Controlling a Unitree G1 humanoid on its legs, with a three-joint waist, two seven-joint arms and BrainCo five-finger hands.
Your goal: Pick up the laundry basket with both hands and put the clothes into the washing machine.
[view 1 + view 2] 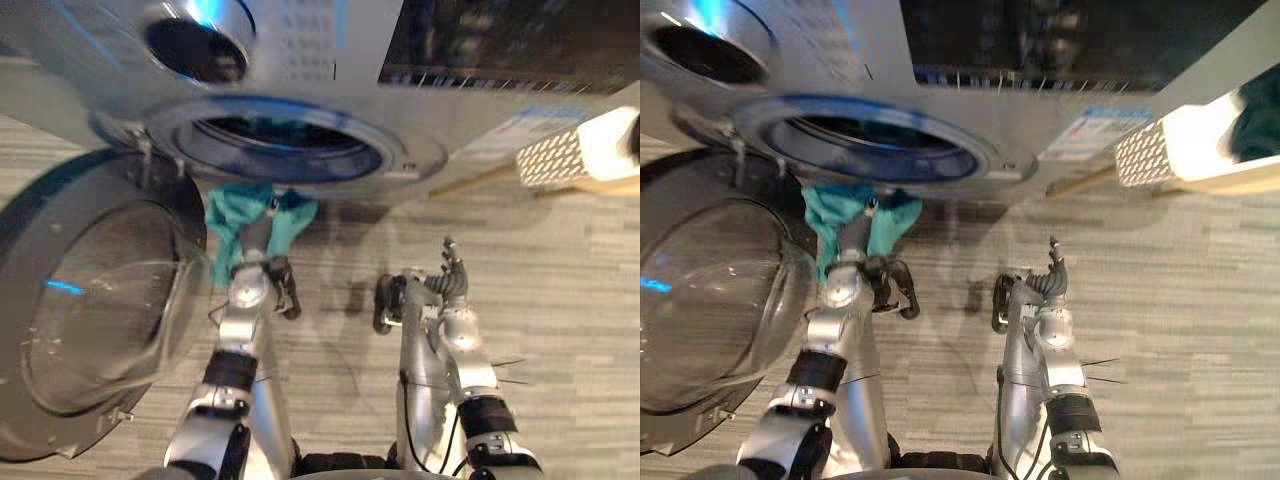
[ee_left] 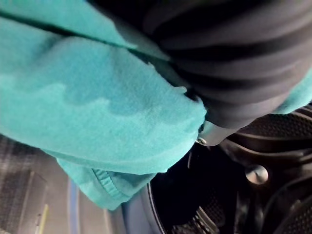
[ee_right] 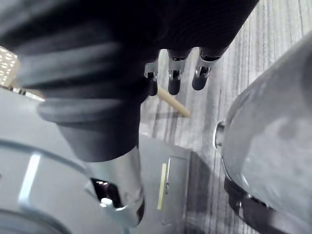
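**Teal garment at the washer's mouth, held in the left hand**

A front-loading washing machine [image 1: 330, 60] stands at the far side of a grey plank floor [image 1: 560, 300]. Its round glass door [image 1: 90, 300] is swung open to the left. The left hand [image 1: 258, 238] reaches toward the near rim of the drum opening [image 1: 290, 140]. A teal garment [image 1: 235, 225] hangs at that rim, just below the opening. It hangs from under the hand's dark ribbed cover and spills to its left. The cloth covers the left fingers, which are gripping it. In the left wrist view the dark drum shows just past the cloth.

The right hand [image 1: 448, 278] is held over the floor to the right, well apart from the garment. Its fingers [image 3: 174, 83] are relaxed and slightly apart, holding nothing.

A white perforated laundry basket [image 1: 575, 150] sits at the far right beside the machine, clear of both hands.
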